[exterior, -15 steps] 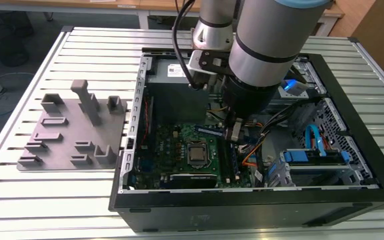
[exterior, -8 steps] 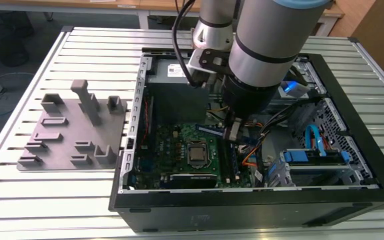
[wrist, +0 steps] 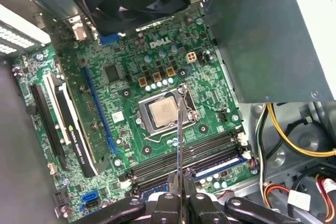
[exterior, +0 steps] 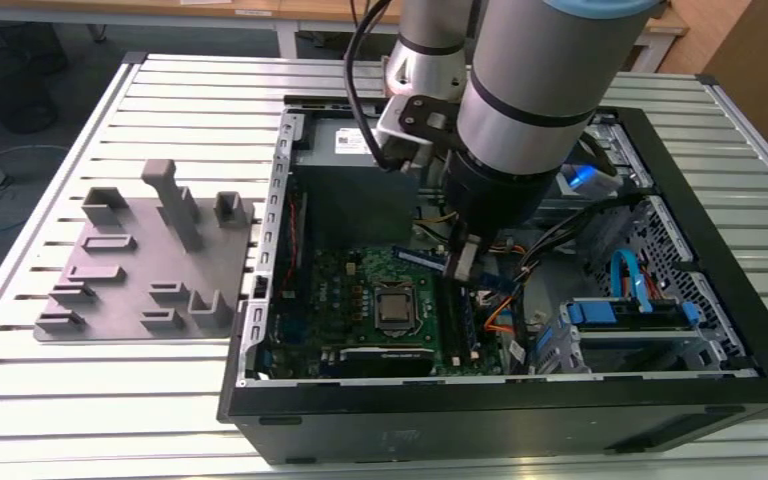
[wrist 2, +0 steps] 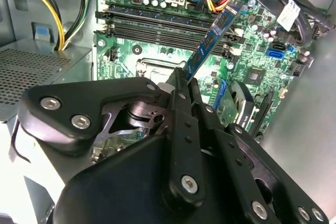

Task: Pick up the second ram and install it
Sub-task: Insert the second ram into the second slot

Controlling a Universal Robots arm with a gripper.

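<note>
Blue stick, black grip, green board.
My gripper (wrist 2: 181,81) is black, and the second ram (wrist 2: 212,38) in it is blue with dark chips. The motherboard (wrist: 126,103) is green, its CPU (wrist: 163,113) silver, its memory slots (wrist: 184,157) black. The case (exterior: 491,420) is black, the fixture plate (exterior: 104,290) grey, the table (exterior: 37,380) silver-ribbed, and the cables (wrist 2: 79,9) of several colours.

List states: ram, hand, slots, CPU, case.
ram: gripped near its middle, tilted over the board, not seated.
hand: shut on ram.
slots: ram not in them; latch positions cannot be told.
CPU: in its socket, top bare.
case: lying on its side, open on top.
</note>
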